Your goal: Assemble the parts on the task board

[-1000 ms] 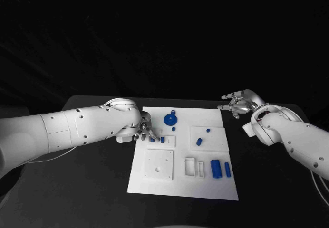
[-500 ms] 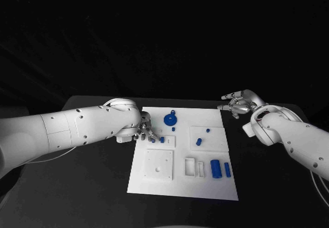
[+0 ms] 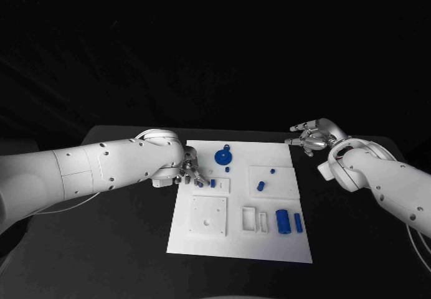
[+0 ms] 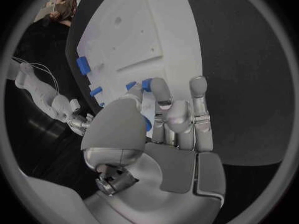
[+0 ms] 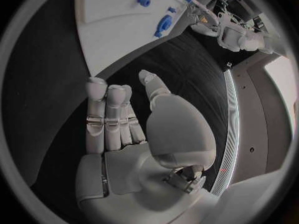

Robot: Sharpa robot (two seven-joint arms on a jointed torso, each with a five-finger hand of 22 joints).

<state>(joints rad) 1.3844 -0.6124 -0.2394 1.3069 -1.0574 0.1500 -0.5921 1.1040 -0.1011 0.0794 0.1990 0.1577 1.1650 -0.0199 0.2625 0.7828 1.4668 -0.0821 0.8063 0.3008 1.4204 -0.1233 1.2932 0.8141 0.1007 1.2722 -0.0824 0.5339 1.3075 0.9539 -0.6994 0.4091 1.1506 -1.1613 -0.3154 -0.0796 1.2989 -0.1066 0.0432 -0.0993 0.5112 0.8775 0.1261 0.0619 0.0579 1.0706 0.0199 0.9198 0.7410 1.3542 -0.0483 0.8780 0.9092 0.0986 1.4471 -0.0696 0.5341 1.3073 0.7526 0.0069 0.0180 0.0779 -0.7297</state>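
Note:
The white task board [image 3: 242, 240] lies mid-table. My left hand [image 3: 190, 173] is at the board's left edge, where thumb and a finger pinch a small blue part [image 4: 146, 84] by a small raised square [image 3: 220, 185]. A round blue part [image 3: 223, 154] lies at the far end, and a blue peg [image 3: 260, 185] stands on the right plate. A blue cylinder [image 3: 282, 220] and a blue bar [image 3: 297, 222] lie near the right edge. My right hand [image 3: 310, 136] hovers off the board's far right corner with its fingers partly curled, holding nothing.
A raised square plate with holes [image 3: 208, 215] and two narrow slots [image 3: 254, 218] occupy the board's near half. Black table [image 3: 117, 249] surrounds the board on all sides. The left forearm [image 3: 99, 168] spans the table's left side.

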